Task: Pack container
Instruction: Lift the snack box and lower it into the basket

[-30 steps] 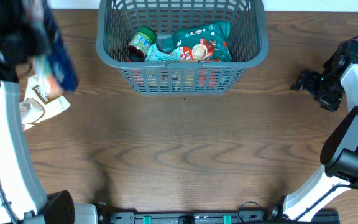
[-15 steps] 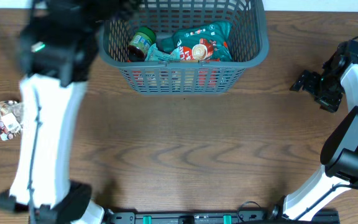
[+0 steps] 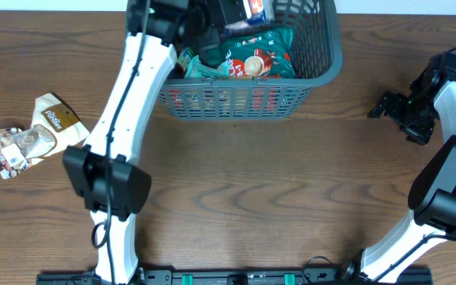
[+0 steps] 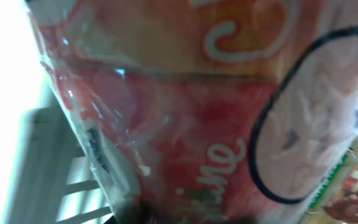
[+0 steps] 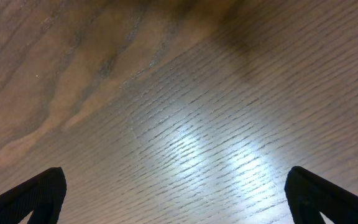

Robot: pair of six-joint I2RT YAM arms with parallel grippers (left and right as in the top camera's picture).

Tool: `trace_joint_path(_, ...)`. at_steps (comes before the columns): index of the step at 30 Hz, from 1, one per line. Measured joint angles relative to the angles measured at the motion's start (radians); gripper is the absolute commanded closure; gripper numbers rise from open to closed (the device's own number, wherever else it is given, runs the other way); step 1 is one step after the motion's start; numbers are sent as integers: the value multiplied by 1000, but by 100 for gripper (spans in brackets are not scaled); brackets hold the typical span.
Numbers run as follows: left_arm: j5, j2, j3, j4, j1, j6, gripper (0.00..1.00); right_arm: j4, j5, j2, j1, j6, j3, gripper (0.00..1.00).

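The dark grey slotted container [image 3: 323, 63] stands at the table's far edge. Inside lie a teal packet [image 3: 271, 39] and a red packet [image 3: 252, 65]. My left gripper [image 3: 240, 11] reaches over the container's back left part, shut on a red snack packet [image 3: 253, 8]. That packet fills the left wrist view [image 4: 216, 112], with the container's slats [image 4: 73, 186] at its left. My right gripper [image 3: 393, 107] is open and empty over bare wood at the far right; its fingertips show in the right wrist view [image 5: 176, 193].
Two loose packets lie at the table's left edge: a brown and white one [image 3: 54, 120] and a clear one [image 3: 13, 150]. My left arm [image 3: 121, 103] stretches across the left part of the table to the container.
My left arm has swung from the far left of the table to above the container, carrying the packet. The right arm has not moved.
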Motion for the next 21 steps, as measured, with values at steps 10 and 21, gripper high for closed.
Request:
trace_joint_path(10,0,12,-26,-39,-9,-14,3,0,-3,0,0,0,0,1)
trace_joint_path(21,1,-116,-26,-74,0,-125,1,-2,-3,0,0,0,0,1)
